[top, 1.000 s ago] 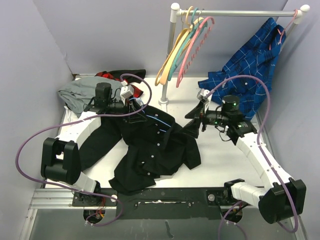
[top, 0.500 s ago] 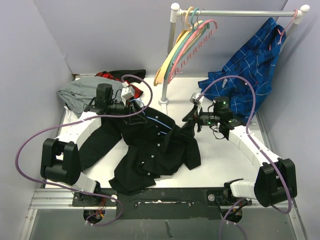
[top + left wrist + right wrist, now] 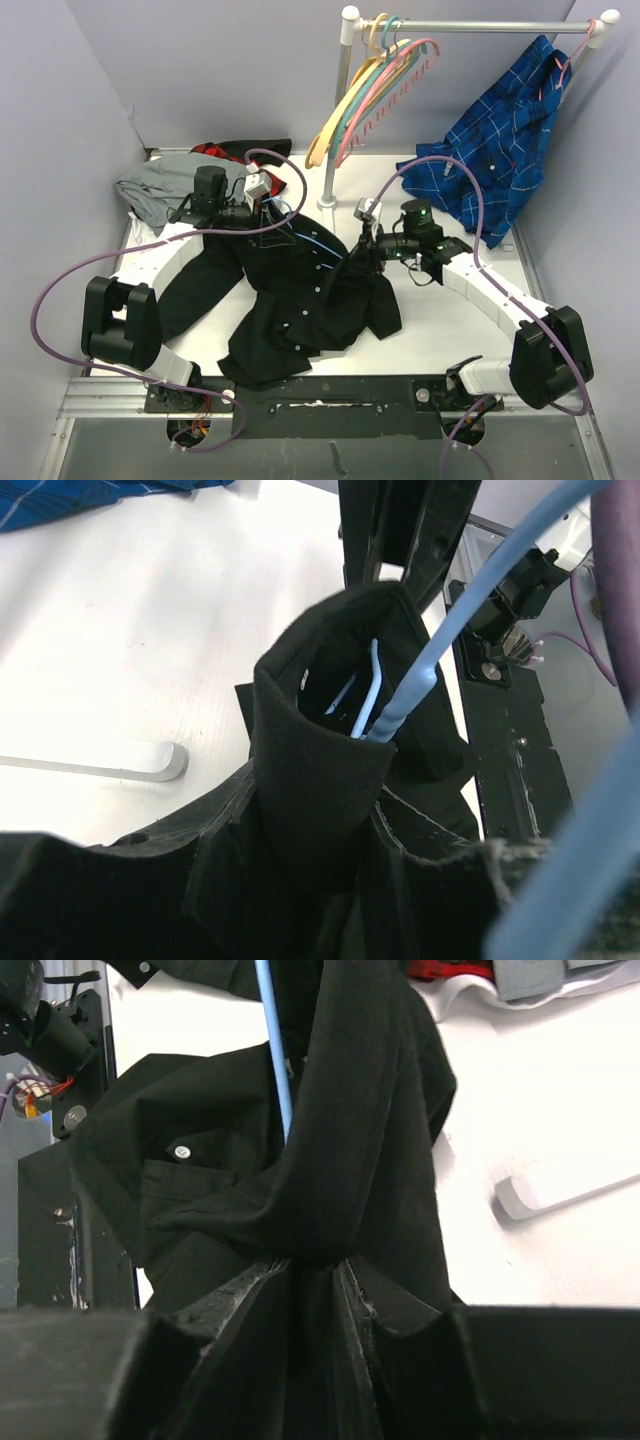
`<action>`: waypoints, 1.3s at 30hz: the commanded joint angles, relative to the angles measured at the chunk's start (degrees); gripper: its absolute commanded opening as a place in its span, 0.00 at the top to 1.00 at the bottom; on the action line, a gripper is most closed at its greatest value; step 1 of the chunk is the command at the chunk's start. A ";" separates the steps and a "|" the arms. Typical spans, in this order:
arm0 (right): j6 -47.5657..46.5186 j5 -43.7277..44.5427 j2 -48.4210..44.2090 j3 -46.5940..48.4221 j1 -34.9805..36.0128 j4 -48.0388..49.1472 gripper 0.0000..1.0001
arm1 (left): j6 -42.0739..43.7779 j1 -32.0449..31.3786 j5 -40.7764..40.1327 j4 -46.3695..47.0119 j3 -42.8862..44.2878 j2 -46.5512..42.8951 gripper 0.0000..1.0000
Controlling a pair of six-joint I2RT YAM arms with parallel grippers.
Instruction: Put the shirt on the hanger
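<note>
Black shirt (image 3: 300,300) cloth is pinched in the closed right gripper (image 3: 312,1270). The light-blue hanger (image 3: 405,695) runs lengthwise from the left gripper (image 3: 272,215), its grip hidden, toward it.

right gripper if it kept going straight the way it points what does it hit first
The right gripper is shut on the black shirt, so more shirt fabric first; the light-blue hanger wire seems just beyond.

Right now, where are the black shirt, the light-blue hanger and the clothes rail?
black shirt (image 3: 300,305): top view, on its buttoned front, lying on the table.
light-blue hanger (image 3: 430,670): left wrist view, on the wire arm just above the fabric.
clothes rail (image 3: 480,26): top view, on the bare horizontal bar.
</note>
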 commanded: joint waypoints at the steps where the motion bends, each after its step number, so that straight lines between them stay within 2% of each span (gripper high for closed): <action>1: -1.19 2.50 1.56 1.65 2.12 2.20 0.79 | 0.62 -0.54 1.43 0.77 3.55 -2.45 1.00; 8: -0.15 3.47 3.10 3.33 4.30 3.61 0.71 | 0.73 -0.67 1.00 0.78 3.47 -2.37 1.00; 10: 0.53 3.68 3.20 3.67 4.75 4.68 0.73 | 0.71 -0.80 1.01 0.80 3.38 -2.36 1.00; 13: 1.21 4.50 3.20 4.13 5.83 6.19 0.87 | 0.71 -0.89 0.83 0.77 3.29 -2.43 1.00; 16: 1.49 5.04 3.69 4.99 7.08 6.82 0.90 | 0.71 -1.01 0.82 0.81 3.20 -2.44 1.00; 23: 1.95 6.07 4.84 7.47 9.77 7.17 0.89 | 0.89 -1.32 0.74 0.75 2.41 -2.41 1.00; 39: 1.75 8.61 8.03 10.15 12.90 8.50 0.79 | 0.76 -2.07 0.47 0.60 2.32 -2.45 1.00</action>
